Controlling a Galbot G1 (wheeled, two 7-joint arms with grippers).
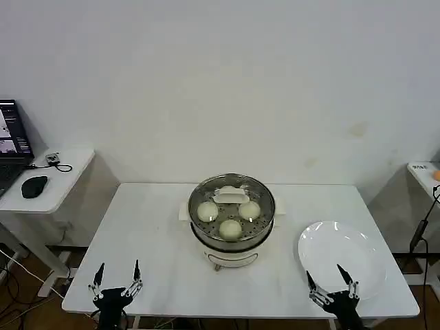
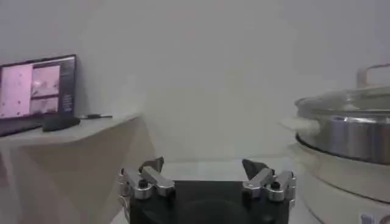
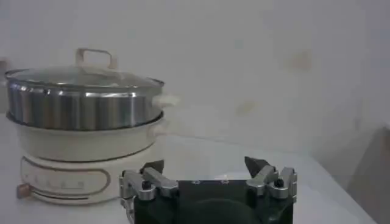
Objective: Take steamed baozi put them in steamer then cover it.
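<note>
Down at the near edge of the white table [image 1: 158, 227], the left gripper [image 1: 117, 275] sits low at the near left corner, fingers spread wide and holding nothing, and across on the near right corner the right gripper [image 1: 331, 278] matches it, fingers parted and released, its tips just over the near rim of the white plate [image 1: 344, 244]. From the left wrist view the left gripper [image 2: 206, 168] shows both fingertips apart with bare tabletop between them, and the steamer [image 2: 347, 131] stands ahead of the fingers and off to one side, well apart from them. The right wrist view has the right gripper [image 3: 206, 166] just as open, with the steamer [image 3: 82, 109] again beyond the fingertips and off to the side, on its white base [image 3: 73, 164]. Farther out from both sets of fingers, at the middle of the table, the steamer [image 1: 232, 220] holds four steamed baozi [image 1: 230, 228] on its perforated floor, and the cover [image 1: 232, 194] sits on top of the steamer, its white handle [image 1: 230, 196] toward the far side. Beyond the left fingers a side desk [image 1: 62, 172] carries a laptop [image 1: 10, 141] and a black mouse [image 1: 34, 185].
</note>
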